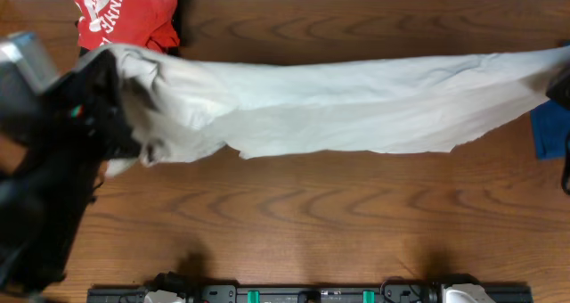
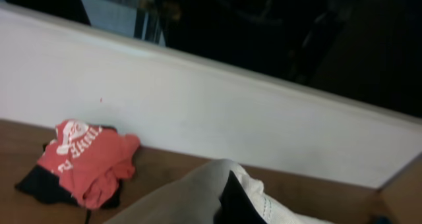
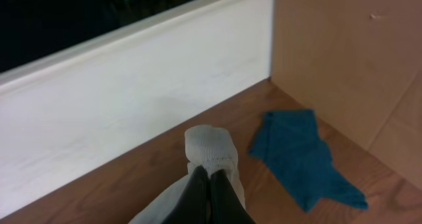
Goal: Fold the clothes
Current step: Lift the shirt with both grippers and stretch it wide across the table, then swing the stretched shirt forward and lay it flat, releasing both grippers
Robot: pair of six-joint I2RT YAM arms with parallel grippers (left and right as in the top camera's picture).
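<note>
You had a big brown wooden bench (image 1: 294, 214) in front of you, with a white wall (image 2: 198, 112) along its far side. Your pale shirt (image 1: 356, 107) was stretched in a long band over the far half of the bench, from the left side all the way to the right edge. It was wrinkled, and its near edge hung lower toward the left. A red garment (image 1: 120, 18) with white letters lay crumpled at the far left corner, on top of something black, just behind the left end of the shirt. A blue cloth (image 1: 550, 129) lay flat at the right edge, on the near side of the shirt's right end. Your left pincer (image 2: 231, 199) was closed tight on the bunched left end of the shirt, and the cloth wrapped over it. Your right pincer (image 3: 211, 184) was squeezed shut on a ribbed end of the shirt, its two dark fingers pressed together.
</note>
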